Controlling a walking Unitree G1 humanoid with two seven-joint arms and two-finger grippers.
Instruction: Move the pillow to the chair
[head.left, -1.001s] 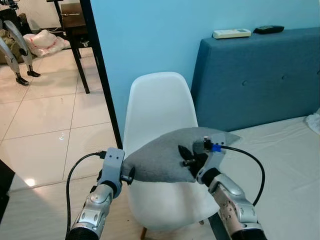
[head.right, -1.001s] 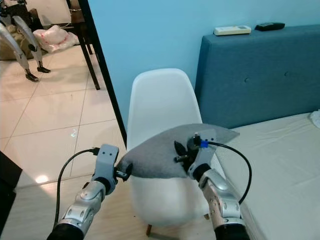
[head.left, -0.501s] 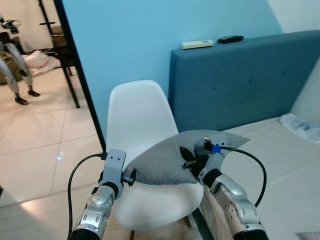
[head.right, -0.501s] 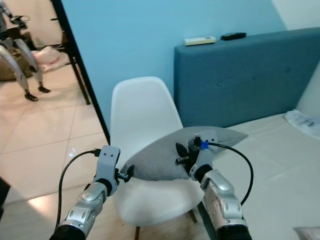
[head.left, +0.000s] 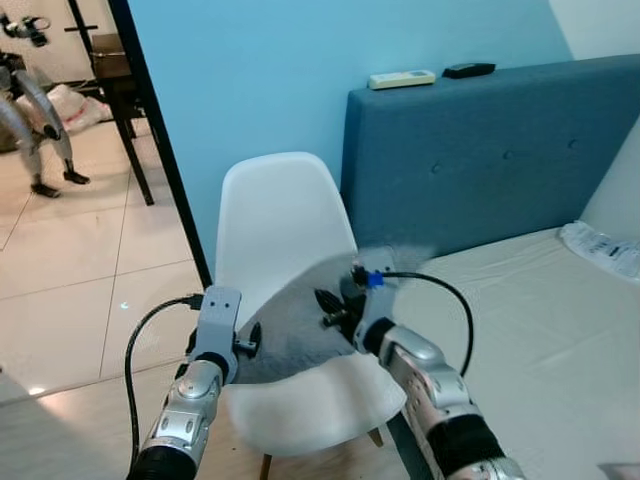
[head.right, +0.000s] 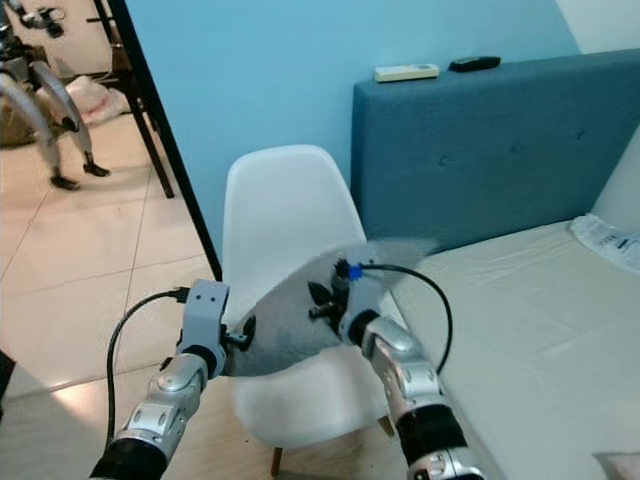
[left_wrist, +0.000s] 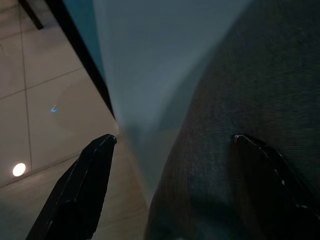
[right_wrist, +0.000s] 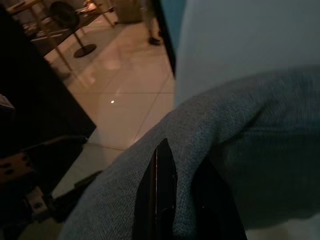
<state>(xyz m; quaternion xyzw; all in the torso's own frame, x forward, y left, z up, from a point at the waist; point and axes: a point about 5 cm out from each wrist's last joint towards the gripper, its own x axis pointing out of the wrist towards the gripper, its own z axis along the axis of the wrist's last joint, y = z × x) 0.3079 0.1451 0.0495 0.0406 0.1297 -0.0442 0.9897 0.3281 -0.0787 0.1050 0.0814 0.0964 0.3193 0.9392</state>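
Note:
A grey pillow (head.left: 290, 335), blurred, hangs tilted just above the seat of the white shell chair (head.left: 275, 215), in front of its back. My right gripper (head.left: 330, 308) is shut on the pillow's upper right part; the right wrist view has its fingers (right_wrist: 159, 190) pinched into the grey fabric (right_wrist: 240, 125). My left gripper (head.left: 248, 342) is at the pillow's lower left corner. In the left wrist view its fingers (left_wrist: 80, 195) stand wide apart, with the pillow (left_wrist: 240, 90) lying against one of them and floor showing beside the other.
A blue headboard (head.left: 480, 150) and the bed's mattress (head.left: 520, 320) lie right of the chair. Two remotes (head.left: 400, 80) rest on the headboard. A black door frame (head.left: 160, 150) stands left of the chair, with tiled floor (head.left: 90, 260) beyond it.
My right gripper has swung left with the pillow, which now hangs more tilted over the chair seat. The camera has shifted slightly.

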